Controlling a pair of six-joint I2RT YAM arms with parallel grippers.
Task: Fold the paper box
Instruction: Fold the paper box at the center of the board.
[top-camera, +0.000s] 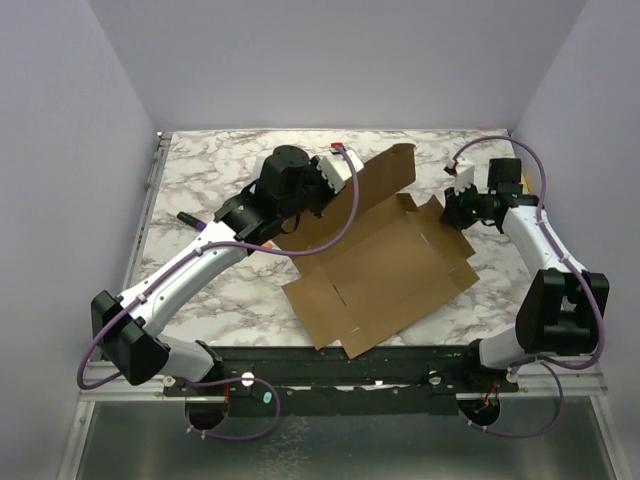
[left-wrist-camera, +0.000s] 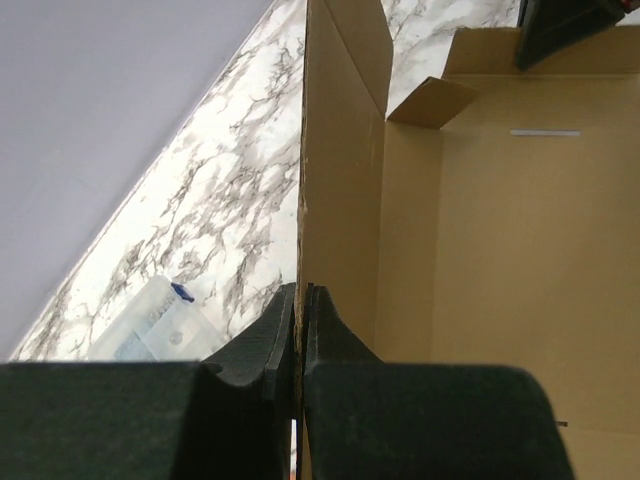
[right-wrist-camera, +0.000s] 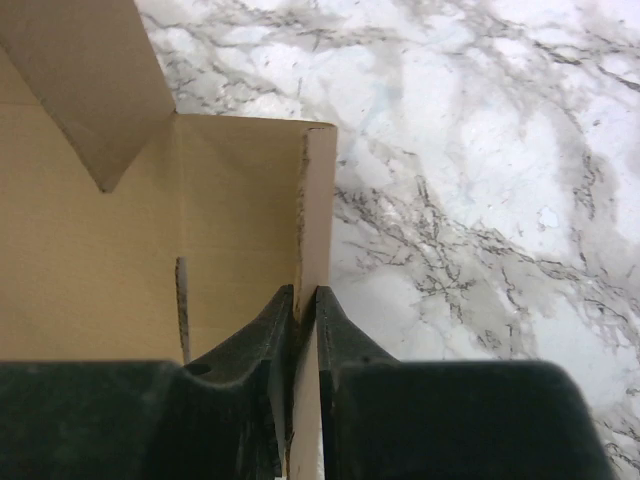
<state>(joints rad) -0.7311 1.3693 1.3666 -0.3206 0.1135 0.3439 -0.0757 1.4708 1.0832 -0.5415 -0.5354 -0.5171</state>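
L gripper (left-wrist-camera: 301, 305) & R gripper (right-wrist-camera: 306, 300) both pinch paper box (top-camera: 385, 270) flaps, far-left & right; uneven pull could tear/slip thin card.

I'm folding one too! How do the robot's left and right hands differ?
The left hand pinches the paper box's long far flap; the right hand pinches a shorter side flap. The left hand is near the table's middle, the right hand near its right edge. Both are shut on cardboard.

Light is bright and even, shadows soft, wrist-view foregrounds blurred.
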